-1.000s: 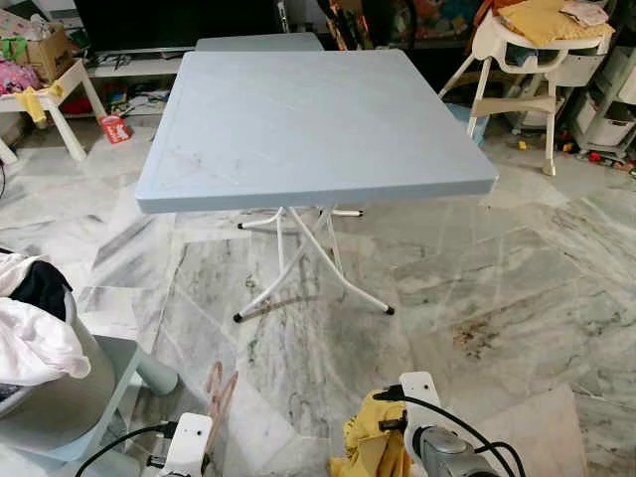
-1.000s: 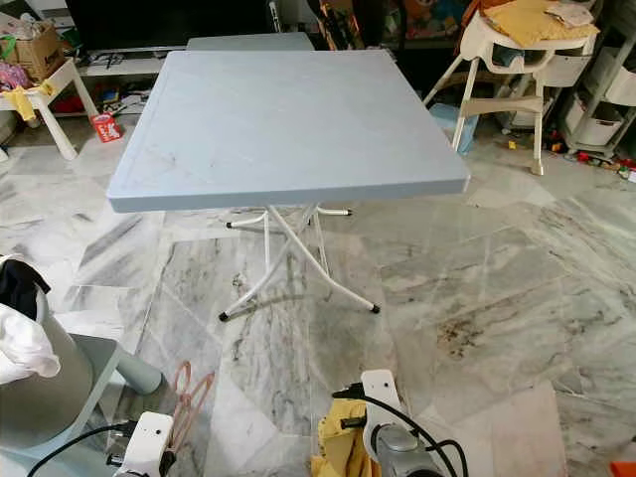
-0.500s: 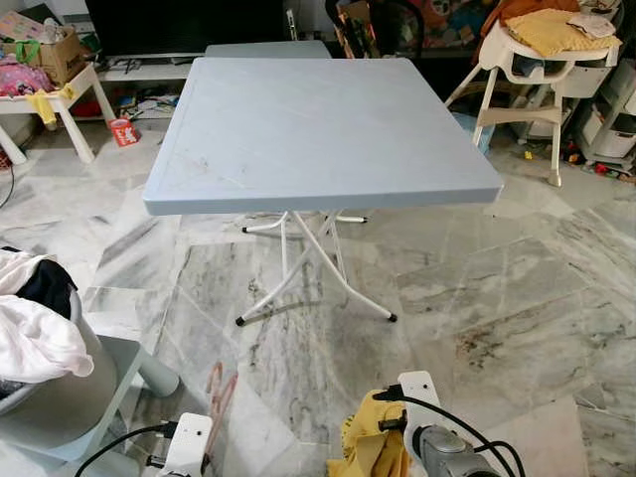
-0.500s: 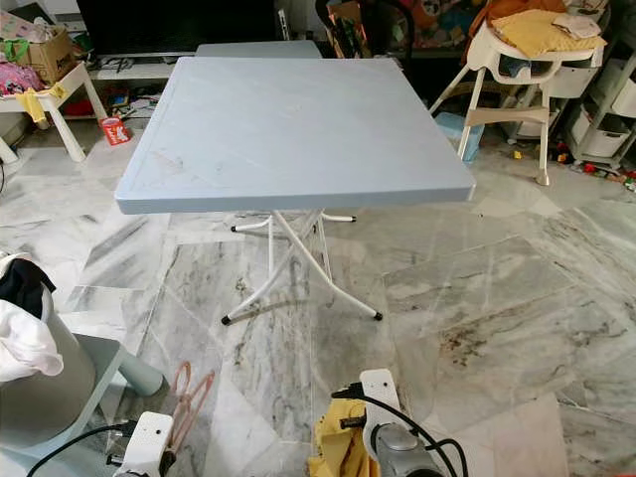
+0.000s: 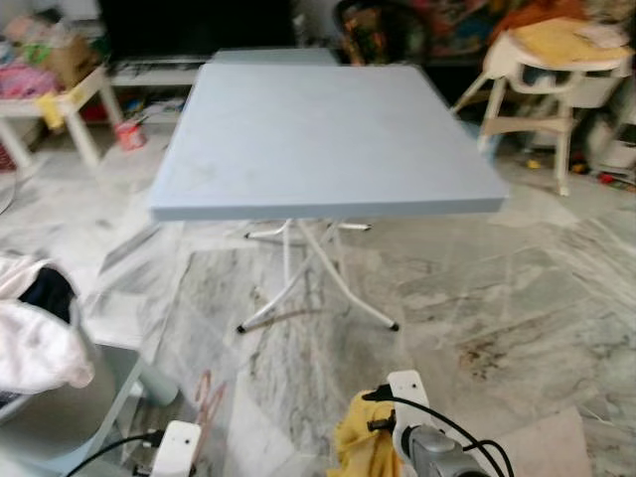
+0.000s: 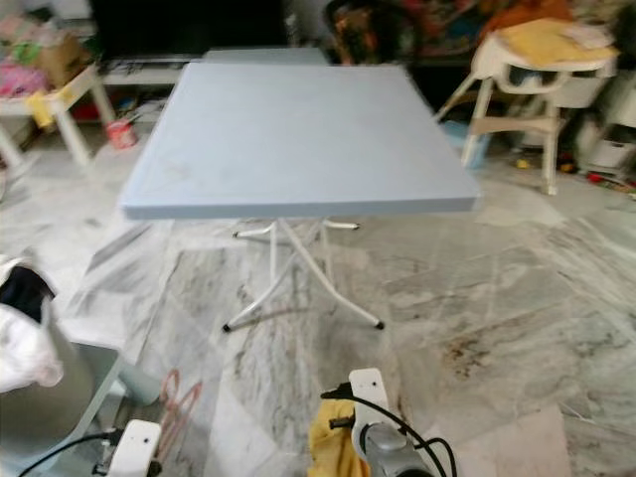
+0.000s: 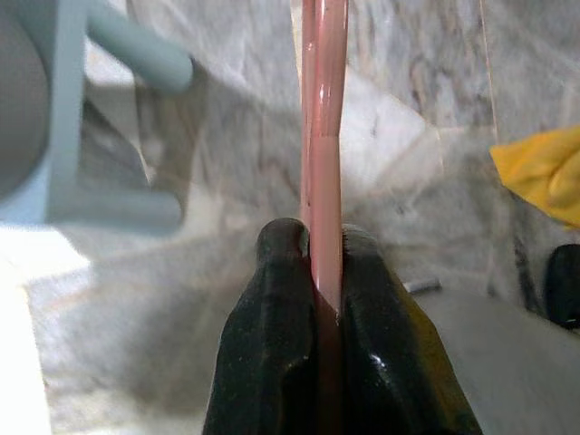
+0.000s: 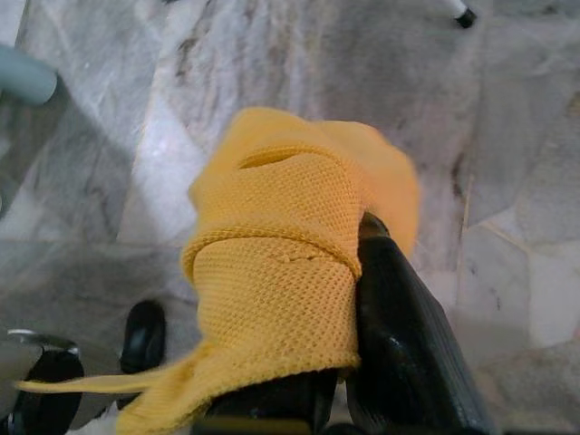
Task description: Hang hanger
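A humanoid robot is standing on a marble floor (image 5: 477,288) before a grey-blue folding worktop (image 5: 318,129), carrying a pink hanger (image 7: 323,136) low at its left side and a yellow garment (image 8: 281,272) low at its right. The head views are blurred, suggesting the robot is walking. To do this step well, it is probably best to be holding both loads steady and clear of the worktop's white legs (image 5: 308,273) while closing in, and to be keeping the hanger from swinging against the grey laundry basket (image 5: 45,417) just beside it.

The left pincer (image 7: 319,263) is clamping tightly on the hanger, its two black fingers (image 7: 272,344) pressing the pink bar from both sides, with the hanger reaching out over the floor. The right pincer (image 8: 349,362) is gripping the yellow garment, whose mesh fabric is wrapping over its fingers and hiding the gap between them.
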Controlling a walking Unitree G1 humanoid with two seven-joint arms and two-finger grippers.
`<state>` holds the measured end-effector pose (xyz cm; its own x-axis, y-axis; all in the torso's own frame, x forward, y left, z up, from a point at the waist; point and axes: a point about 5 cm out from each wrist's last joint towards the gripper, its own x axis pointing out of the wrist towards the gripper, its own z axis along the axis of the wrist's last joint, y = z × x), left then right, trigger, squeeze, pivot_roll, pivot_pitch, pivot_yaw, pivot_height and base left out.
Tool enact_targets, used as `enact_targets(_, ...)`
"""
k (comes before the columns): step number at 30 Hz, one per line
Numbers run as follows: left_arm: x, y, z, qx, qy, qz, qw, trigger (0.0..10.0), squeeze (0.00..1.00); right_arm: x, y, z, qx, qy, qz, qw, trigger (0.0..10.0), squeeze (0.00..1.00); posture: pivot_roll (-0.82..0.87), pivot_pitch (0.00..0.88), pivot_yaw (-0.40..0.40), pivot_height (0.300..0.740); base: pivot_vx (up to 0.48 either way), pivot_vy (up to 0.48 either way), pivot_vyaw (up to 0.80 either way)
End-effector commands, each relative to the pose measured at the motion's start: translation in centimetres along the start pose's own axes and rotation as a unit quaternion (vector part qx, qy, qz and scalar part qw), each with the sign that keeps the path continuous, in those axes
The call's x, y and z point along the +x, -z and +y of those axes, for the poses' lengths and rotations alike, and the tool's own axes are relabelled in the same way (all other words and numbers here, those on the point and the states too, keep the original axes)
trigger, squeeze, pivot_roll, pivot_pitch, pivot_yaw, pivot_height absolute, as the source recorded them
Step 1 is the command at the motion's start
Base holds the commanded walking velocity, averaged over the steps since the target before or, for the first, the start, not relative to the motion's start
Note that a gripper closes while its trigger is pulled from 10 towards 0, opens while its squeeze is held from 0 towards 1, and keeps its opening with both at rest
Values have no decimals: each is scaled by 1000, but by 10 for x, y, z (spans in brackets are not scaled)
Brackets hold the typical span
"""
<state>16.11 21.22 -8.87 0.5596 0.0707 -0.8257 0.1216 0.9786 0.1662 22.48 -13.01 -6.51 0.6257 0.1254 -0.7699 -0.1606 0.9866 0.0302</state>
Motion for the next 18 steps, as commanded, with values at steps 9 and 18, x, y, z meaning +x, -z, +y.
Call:
enact_targets(9,1,-6,-7,5,10,-9,1000,10000,0,-1,-3,-13,-8,16,-7,1000,10000,0,57,0,-11,740,339,27,0)
enact_targets(18,1,-5,-7,8,10,-7,1000,10000,0,-1,-2,-14,-13,17,-5,1000,10000,0,62,0,-21,740,0,0,0)
